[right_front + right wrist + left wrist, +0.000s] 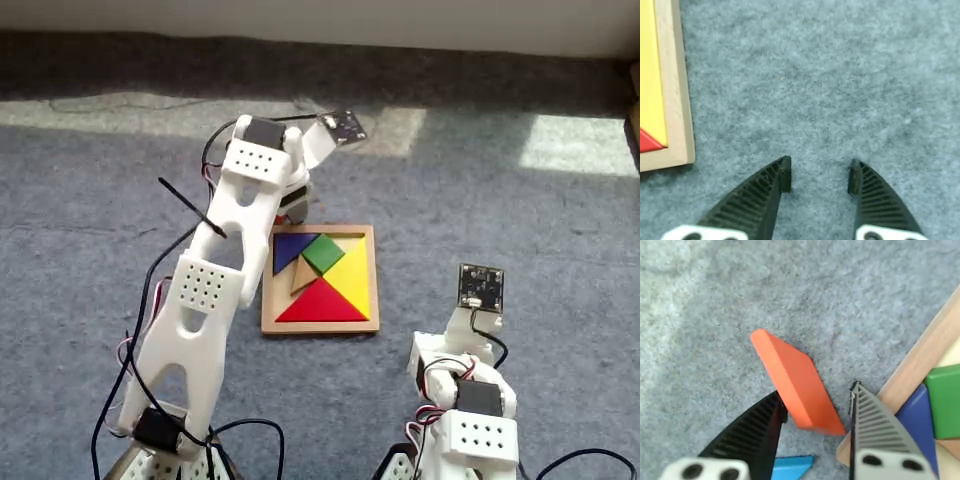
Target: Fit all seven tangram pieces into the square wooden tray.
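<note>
Ribbed left gripper straddles orange parallelogram.

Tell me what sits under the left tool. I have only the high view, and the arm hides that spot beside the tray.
Observer: An orange piece lies on the carpet just outside the rim of the tray. The left tool is open and straddles its near end.
Operator: Report anything else down there.
Observer: A light blue piece lies on the carpet too, close to the orange piece.
Operator: Check the right tool.
Observer: The right tool is open over bare carpet, beside a corner of the tray.
</note>
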Robot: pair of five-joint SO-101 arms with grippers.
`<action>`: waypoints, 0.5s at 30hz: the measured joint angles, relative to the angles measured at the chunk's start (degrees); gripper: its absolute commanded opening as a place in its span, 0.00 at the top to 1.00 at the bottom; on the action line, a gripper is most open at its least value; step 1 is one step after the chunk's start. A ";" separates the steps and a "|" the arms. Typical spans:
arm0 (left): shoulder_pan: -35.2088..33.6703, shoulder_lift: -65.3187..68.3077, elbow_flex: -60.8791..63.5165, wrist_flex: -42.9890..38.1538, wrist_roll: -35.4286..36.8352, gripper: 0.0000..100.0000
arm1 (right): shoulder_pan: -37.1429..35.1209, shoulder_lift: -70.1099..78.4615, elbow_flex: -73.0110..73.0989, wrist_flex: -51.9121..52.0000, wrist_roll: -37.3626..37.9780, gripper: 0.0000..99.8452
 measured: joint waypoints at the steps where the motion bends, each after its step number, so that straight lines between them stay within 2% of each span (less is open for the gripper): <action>1: 0.00 0.00 0.00 0.09 0.00 0.85 | 0.00 0.00 0.00 0.00 0.00 0.80; 4: 0.26 0.18 -0.79 0.18 0.00 0.90 | 0.00 0.00 0.00 0.00 0.00 0.80; 9: 0.44 1.14 -4.40 3.16 -0.18 0.92 | 0.00 0.00 0.00 0.00 0.00 0.80; 11: 0.00 1.23 -6.07 4.66 0.09 0.96 | 0.00 0.00 0.00 0.00 0.00 0.80; 15: 0.00 1.32 -10.73 5.98 4.57 0.99 | 0.00 0.00 0.00 0.00 0.00 0.80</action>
